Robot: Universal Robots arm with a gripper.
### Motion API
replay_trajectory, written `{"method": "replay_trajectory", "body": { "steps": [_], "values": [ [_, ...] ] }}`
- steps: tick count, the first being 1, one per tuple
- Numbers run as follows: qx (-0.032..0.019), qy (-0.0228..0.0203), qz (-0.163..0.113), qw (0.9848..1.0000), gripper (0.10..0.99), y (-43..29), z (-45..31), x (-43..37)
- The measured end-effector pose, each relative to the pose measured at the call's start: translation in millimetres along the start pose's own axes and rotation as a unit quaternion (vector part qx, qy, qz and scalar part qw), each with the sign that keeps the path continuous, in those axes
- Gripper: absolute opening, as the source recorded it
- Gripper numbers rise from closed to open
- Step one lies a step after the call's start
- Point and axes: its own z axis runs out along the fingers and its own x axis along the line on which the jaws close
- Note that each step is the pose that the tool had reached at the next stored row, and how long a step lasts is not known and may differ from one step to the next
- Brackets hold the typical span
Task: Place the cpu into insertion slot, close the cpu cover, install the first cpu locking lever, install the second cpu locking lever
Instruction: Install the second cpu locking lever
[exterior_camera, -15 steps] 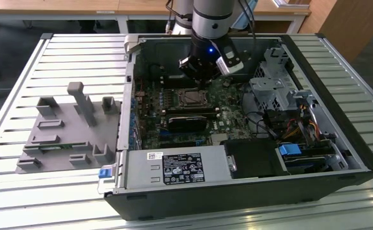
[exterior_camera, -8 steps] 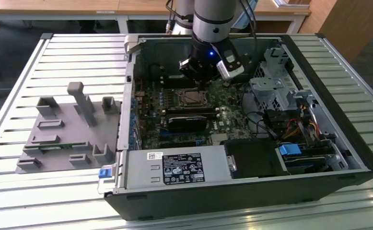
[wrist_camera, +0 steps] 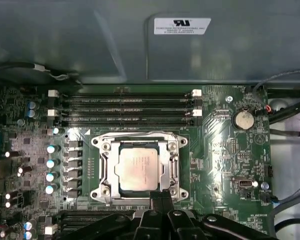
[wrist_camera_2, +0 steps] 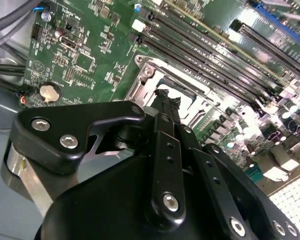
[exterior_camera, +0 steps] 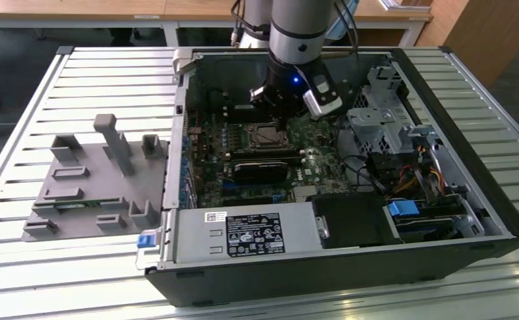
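Slatted metal desk (exterior_camera: 108,73) carrying an open computer case (exterior_camera: 349,267), lid off, interior exposed in the exterior view. Grey moulded fixture tray (exterior_camera: 91,180) lying on the desk just beside the case, on the exterior view's left. Robot arm (exterior_camera: 299,27) reaching down into the case from above. Green motherboard (wrist_camera: 225,165) seated on the case floor, taking up most of its middle. Silver-grey power supply block (exterior_camera: 241,233) mounted along the near edge of the case, well apart from the socket. Four memory slots (wrist_camera: 125,107) running side by side on the motherboard, just beside the insertion slot (wrist_camera: 102,172). Coin cell battery (wrist_camera: 243,119) on the motherboard, off to one side of the insertion slot, near the ends of the memory slots.

Insertion slot near the middle of the motherboard, silvery border and corner screws visible in the first wrist view. Cpu cover (wrist_camera: 171,160) lying down flat over the insertion slot, frame surrounding the chip. Cpu (wrist_camera: 138,168) seated inside the insertion slot, metal top showing through the cut-out of the cover.

Pincer (wrist_camera: 161,196) positioned at the edge of the insertion slot, tips clenched together with no gap visible in both wrist views, touching or just above the socket frame; contact not determinable. Nothing seen grasped between the fingertips (wrist_camera_2: 166,97).
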Motion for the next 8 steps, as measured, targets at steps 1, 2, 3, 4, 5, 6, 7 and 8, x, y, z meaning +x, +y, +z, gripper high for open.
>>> {"method": "replay_trajectory", "body": {
  "steps": [1,2,3,4,5,6,7,8],
  "values": [
    [0.0,0.0,0.0,1.0,0.125,-0.8,-0.1,0.0],
    [0.0,0.0,0.0,1.0,0.125,-1.7,-0.2,0.0],
    [0.0,0.0,0.0,1.0,0.125,-2.7,-0.3,-0.1],
    [0.0,0.0,0.0,1.0,0.125,-4.0,-0.4,-0.1],
    [0.0,0.0,0.0,1.0,0.125,-5.4,-0.5,-0.2],
    [0.0,0.0,0.0,1.0,0.125,-7.3,-0.7,-0.2],
    [0.0,0.0,0.0,1.0,0.125,-9.2,-0.8,-0.3],
    [-0.0002,0.0,0.0,1.0,0.125,-11.0,-1.0,-0.3]
  ]
}}
